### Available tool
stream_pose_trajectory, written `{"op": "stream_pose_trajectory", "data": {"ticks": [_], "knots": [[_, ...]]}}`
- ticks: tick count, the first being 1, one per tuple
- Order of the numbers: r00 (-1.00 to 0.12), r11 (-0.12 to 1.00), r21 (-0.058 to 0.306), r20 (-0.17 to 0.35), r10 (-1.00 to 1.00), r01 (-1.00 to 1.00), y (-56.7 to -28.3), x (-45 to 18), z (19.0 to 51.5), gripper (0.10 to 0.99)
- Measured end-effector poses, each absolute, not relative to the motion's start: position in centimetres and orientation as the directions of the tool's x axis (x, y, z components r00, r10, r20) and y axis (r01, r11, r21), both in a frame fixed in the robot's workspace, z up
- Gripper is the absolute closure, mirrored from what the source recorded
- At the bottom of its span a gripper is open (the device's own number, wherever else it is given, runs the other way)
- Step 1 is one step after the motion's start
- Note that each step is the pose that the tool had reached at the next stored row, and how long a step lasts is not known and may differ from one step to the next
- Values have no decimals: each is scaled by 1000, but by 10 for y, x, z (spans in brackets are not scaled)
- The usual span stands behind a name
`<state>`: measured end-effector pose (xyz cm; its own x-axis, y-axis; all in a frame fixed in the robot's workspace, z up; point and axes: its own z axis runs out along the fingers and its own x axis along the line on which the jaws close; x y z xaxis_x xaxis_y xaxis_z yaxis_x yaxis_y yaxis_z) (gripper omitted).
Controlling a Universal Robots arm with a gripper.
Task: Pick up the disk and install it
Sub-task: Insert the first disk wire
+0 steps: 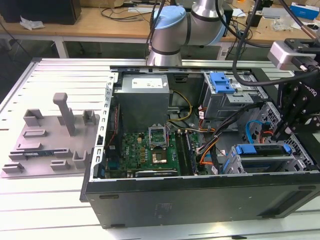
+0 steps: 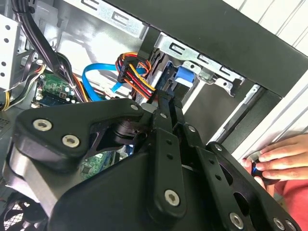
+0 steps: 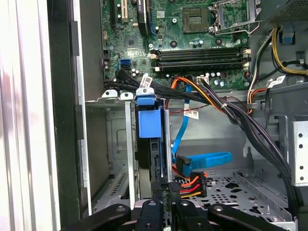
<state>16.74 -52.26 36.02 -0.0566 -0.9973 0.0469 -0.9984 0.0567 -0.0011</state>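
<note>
Installation looks to be the step in hand, not the pick-up. The disk [image 3: 148,122] stands edge-on in the drive cage [image 3: 108,144] at a corner of the open computer case [image 1: 200,200], with its blue carrier bracket showing plainly in the first wrist view. In the exterior view it lies in that cage toward the exterior view's right (the second blue bracket [image 1: 221,82], in the farther bay, is a separate part).

The gripper [image 3: 166,212] is right at the disk's end, beside the power plug [image 3: 188,185] with its red, yellow and black wires. Whether the jaws clamp the disk or merely stand about it I cannot tell, since the contact is hidden behind the linkage.

I judge the disk to be well into its slot, though I can't say it is fully home. Any further move calls for a straight push along the cage's rails with no twist. It also needs to keep clear of the blue data cable [image 3: 202,159] and the dark wire bundle [image 3: 240,120] near it. A person's hand [image 2: 281,159] is out beyond the case's outer edge in the second wrist view, holding something small and dark, so care is due on that side too.

As for writing, there is a white label on the power supply [image 1: 149,81], white tags [image 3: 191,114] on the cables, and pale lettering on the gripper's side in the exterior view. None of it is legible to me.
</note>
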Motion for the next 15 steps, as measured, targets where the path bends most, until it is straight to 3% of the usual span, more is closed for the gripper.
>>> {"op": "stream_pose_trajectory", "data": {"ticks": [15], "knots": [[-57, 57, -1, 47, -997, -998, -523, 167, 358, 922]]}}
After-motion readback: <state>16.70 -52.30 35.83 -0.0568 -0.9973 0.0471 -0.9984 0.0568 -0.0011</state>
